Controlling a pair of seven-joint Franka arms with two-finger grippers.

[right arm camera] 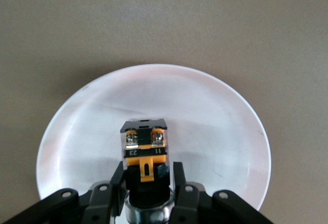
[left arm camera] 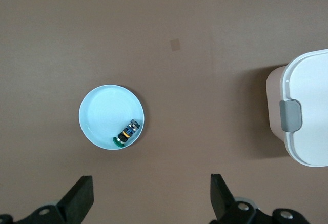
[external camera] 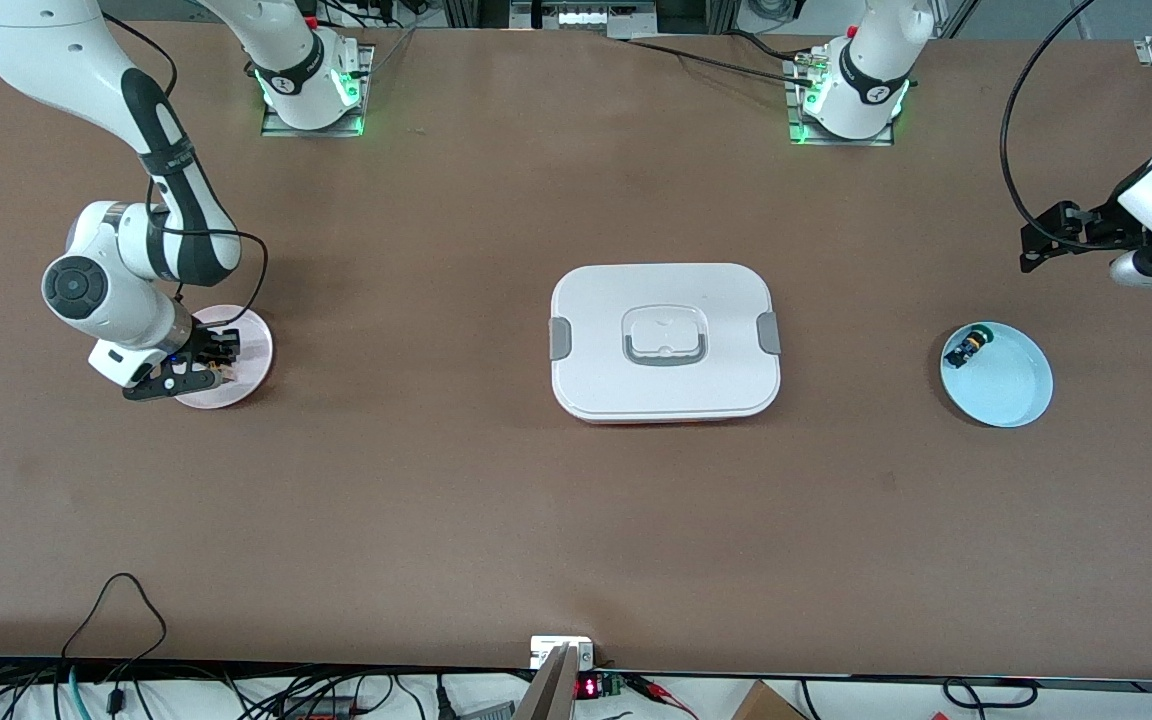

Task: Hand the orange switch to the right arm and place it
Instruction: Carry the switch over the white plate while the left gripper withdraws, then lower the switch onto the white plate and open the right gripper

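Nearest the front camera, at the bottom edge of the frame, a small box with a red lit readout point(external camera: 587, 687) sat at the table's rim among loose cables. Above it, in the centre of the frame, a white lidded container point(external camera: 666, 300) point(left arm camera: 312, 131) lay flat on the brown table point(external camera: 436, 500), with a grey latch at each end and a recessed handle in its lid.

Toward the right arm's end of the table, at mid-height in the frame, the right gripper point(external camera: 221, 372) point(right arm camera: 147, 175) hung low over a pale pink plate point(external camera: 254, 340) point(right arm camera: 215, 111). Its fingers were clamped on the orange switch point(right arm camera: 146, 149), gripping the black body so that the orange terminal end with its two screws pointed out over the plate. Whether the switch touched the plate, I could not tell.

Toward the left arm's end, in the upper part of the frame, the left gripper point(external camera: 1036, 240) point(left arm camera: 151, 198) hovered over bare table with its fingers spread wide and nothing between them. Just lower in the frame lay a light blue plate point(external camera: 1016, 395) point(left arm camera: 102, 114). A small black switch with a green cap point(external camera: 968, 346) point(left arm camera: 127, 133) rested on its side inside it, against the rim.
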